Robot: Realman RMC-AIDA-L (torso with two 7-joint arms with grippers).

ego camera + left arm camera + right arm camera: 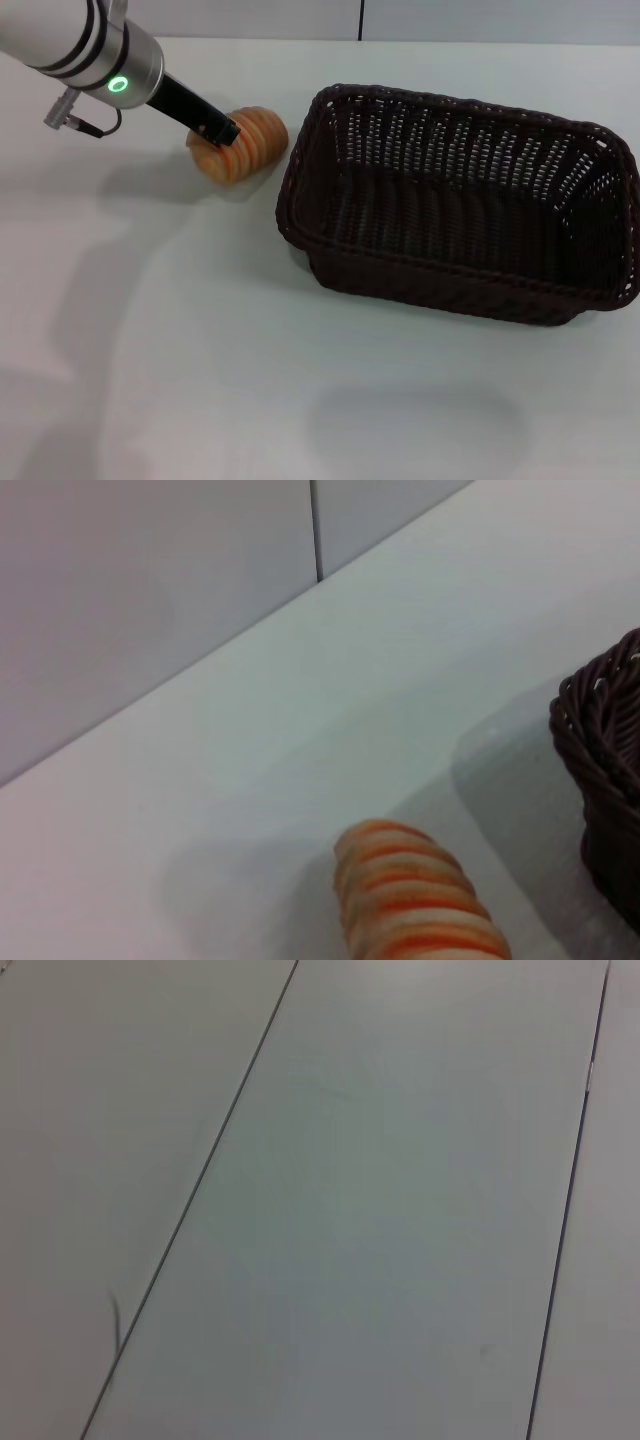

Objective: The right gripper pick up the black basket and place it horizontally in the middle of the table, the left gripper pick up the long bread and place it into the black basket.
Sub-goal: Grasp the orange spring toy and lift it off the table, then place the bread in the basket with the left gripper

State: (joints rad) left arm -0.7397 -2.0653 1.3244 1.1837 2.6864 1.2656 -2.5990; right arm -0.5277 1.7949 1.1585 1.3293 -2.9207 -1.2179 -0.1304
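Observation:
The long bread lies on the white table at the far left, just left of the black basket. The basket stands right of centre, empty, with its long side running across the table and a little skewed. My left gripper reaches down from the upper left and sits right on top of the bread. The left wrist view shows one end of the bread close up and a corner of the basket beside it. My right gripper is out of view; its wrist view shows only pale panels.
A grey wall with a dark seam runs behind the table's far edge. Bare white tabletop extends in front of the basket and the bread.

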